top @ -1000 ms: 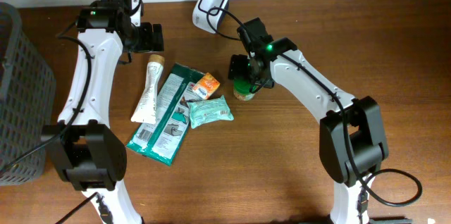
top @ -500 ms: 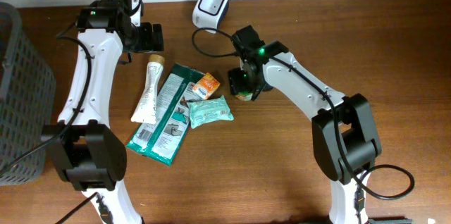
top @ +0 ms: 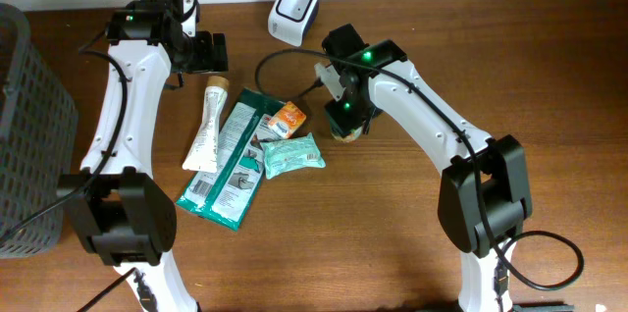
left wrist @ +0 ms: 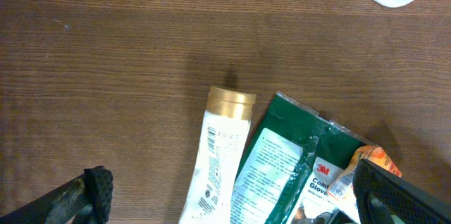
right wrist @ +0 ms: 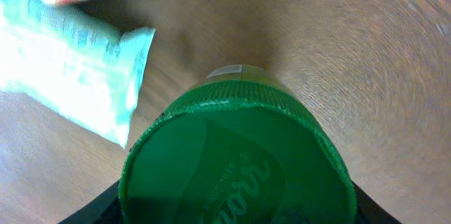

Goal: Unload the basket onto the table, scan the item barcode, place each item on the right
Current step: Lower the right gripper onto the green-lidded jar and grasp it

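A jar with a green screw lid (top: 342, 129) stands on the table right of the item pile. My right gripper (top: 344, 114) comes down over it, and in the right wrist view the lid (right wrist: 236, 157) fills the space between the dark fingers (right wrist: 90, 214), which press against its rim on both sides. The right gripper (right wrist: 236, 213) is shut on the jar. No barcode shows on it. The white scanner (top: 293, 6) sits at the table's back edge. My left gripper (top: 206, 52) hangs open above the pile's top, nothing between its fingers (left wrist: 96, 187).
A white tube with a gold cap (top: 207, 124), a green glove pack (top: 231, 160), an orange packet (top: 287, 119) and a teal pouch (top: 292, 155) lie together left of the jar. A grey mesh basket (top: 25, 126) stands at the far left. The right gripper's cable (top: 280, 62) loops near the right arm.
My right gripper has turned and shifted over the jar, and its jaws have narrowed onto the green lid. The left arm has not moved.
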`<state>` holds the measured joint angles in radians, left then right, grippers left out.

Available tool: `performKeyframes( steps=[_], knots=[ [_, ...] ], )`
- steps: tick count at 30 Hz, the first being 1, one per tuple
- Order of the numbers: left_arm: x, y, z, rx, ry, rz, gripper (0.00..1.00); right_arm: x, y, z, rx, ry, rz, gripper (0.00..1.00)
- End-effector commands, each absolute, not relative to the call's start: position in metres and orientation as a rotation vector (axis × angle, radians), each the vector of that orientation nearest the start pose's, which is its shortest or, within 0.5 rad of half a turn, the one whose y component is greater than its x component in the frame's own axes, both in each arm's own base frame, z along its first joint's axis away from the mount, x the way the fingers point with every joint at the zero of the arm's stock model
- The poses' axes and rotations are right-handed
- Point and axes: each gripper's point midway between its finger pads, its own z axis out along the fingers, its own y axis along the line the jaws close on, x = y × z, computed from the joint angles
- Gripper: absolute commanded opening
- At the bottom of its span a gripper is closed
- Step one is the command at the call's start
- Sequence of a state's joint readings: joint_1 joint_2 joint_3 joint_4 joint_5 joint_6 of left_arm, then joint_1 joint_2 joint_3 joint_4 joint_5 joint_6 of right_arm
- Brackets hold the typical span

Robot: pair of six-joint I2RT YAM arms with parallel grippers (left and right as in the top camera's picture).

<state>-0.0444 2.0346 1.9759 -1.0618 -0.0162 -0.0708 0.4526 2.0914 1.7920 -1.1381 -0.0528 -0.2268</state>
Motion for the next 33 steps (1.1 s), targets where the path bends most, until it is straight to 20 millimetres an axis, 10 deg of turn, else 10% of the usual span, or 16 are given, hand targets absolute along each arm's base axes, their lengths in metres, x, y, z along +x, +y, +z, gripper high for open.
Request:
performKeyframes(
  steps=[1,5,13,15,19,24,28,33],
  knots=[
    [0.494,-0.016,0.194,-0.032,2.643,0.001,0.99,0.384,0.200,0.103,-1.588,2.523,0.059,0.55],
    [0.494,-0.016,0.194,-0.032,2.643,0.001,0.99,0.370,0.190,0.088,-1.981,2.311,0.049,0.55],
    [0.494,-0.016,0.194,-0.032,2.643,0.001,0.99,0.389,0.181,0.085,-1.817,2.318,0.266,0.70],
    [0.494,-0.016,0.194,-0.032,2.643,0.001,0.99,0.392,0.182,0.088,-1.652,2.414,0.340,0.98],
    [0.494,-0.016,0.194,-0.032,2.642,0.001,0.99,0.400,0.183,0.089,-1.322,2.602,0.370,0.99],
    [0.494,-0.016,0.194,-0.032,2.642,0.001,0.99,0.417,0.191,0.098,-0.461,2.881,0.490,0.98],
    [0.494,-0.016,0.194,-0.032,2.642,0.001,0.99,0.414,0.206,0.100,-0.258,2.919,0.591,0.98],
    [0.494,-0.016,0.194,-0.032,2.643,0.001,0.99,0.424,0.184,0.090,0.095,2.917,0.230,0.99]
  ],
)
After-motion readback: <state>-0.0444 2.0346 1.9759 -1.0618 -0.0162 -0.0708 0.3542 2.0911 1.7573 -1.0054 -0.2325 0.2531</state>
